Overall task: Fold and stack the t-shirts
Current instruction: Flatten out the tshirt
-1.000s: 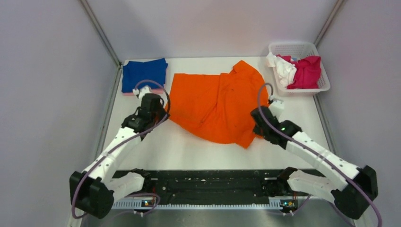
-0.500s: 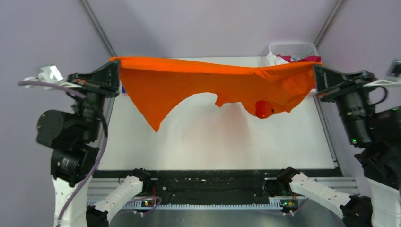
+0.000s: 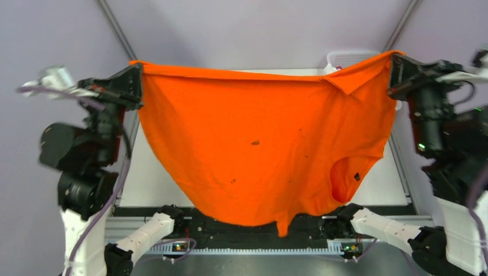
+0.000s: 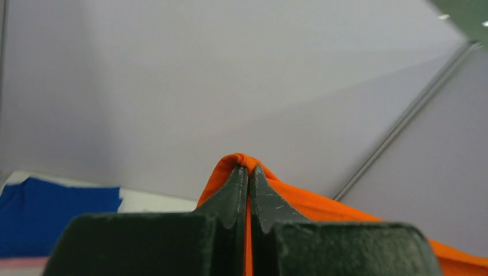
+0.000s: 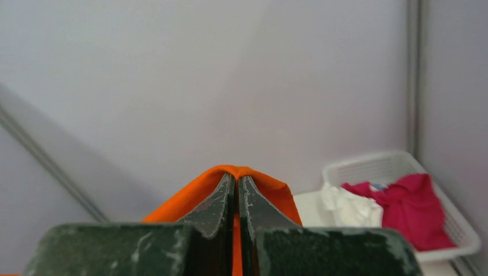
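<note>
Above the table, left gripper and right gripper (each clamping a corner) spread the orange t-shirt.

Orange t-shirt — matt soft cloth.

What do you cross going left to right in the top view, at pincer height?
left pincer → orange shirt → right pincer
</note>
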Controlling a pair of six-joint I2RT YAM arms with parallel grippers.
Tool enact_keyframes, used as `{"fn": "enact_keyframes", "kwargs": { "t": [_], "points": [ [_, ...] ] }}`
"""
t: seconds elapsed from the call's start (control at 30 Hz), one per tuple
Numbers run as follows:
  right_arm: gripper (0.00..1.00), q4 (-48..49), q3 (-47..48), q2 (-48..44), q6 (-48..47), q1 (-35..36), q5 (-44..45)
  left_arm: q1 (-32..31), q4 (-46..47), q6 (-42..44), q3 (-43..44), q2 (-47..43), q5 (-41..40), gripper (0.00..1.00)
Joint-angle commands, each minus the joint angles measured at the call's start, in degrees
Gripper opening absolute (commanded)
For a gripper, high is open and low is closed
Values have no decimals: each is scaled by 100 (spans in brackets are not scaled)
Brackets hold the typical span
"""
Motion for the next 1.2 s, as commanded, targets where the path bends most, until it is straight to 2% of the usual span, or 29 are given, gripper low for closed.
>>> {"fn": "enact_keyframes", "kwargs": {
  "t": [0.0, 0.07, 0.1, 0.17, 0.27, 0.37, 0.43, 0.5, 0.53, 0.57, 0.6, 0.7, 0.8, 1.0, 1.17],
  "points": [
    [0, 1219, -918, 696, -1146, 25, 2049, 4, -69, -64, -793, 827, -1157, 0],
    [0, 1905, -1702, 911, -1395, -127, 2443, 81, -42, -234, -1267, 1150, -1679, 0],
    [0, 2029, -1948, 1041, -1263, -341, 2299, 179, -20, -345, -1511, 1342, -1760, 0],
    [0, 2034, -2382, 1376, -690, -922, 1530, 545, 44, -636, -1919, 1840, -1589, 0],
    [0, 2192, -2893, 2123, 162, -1793, 82, 1147, 425, -940, -2323, 2962, -895, 0],
    [0, 3134, -3396, 3148, 469, -2085, -669, 1403, 614, -929, -2012, 4223, -595, 0],
    [3, 3466, -3335, 3902, 607, -2158, -906, 1468, 372, -875, -1425, 5067, -349, 29],
    [37, 3250, -2934, 4592, 756, -2216, -1127, 1497, -313, -980, -620, 5772, -134, 56],
    [55, 3062, -2707, 4837, 791, -2228, -1203, 1497, -596, -1000, -304, 6001, -109, 89],
    [90, 2841, -2484, 5064, 808, -2232, -1257, 1497, -734, -999, -135, 6129, -87, 98],
    [98, 2589, -2331, 5143, 835, -2229, -1357, 1497, -778, -1003, -96, 6155, -58, 99],
    [99, 2305, -2367, 4977, 883, -2233, -1625, 1487, -628, -1037, -549, 5795, 180, 99],
    [99, 2310, -3039, 4560, 1136, -2234, -1816, 1440, -424, -1128, -1295, 5179, 626, 99],
    [99, 2759, -4115, 4343, 1845, -2232, -2684, 1050, 156, -1177, -3123, 3984, 1387, 99],
    [99, 3485, -4149, 4924, 2134, -2228, -3011, 868, 805, -1358, -4323, 3666, 2068, 99]
  ]
}}
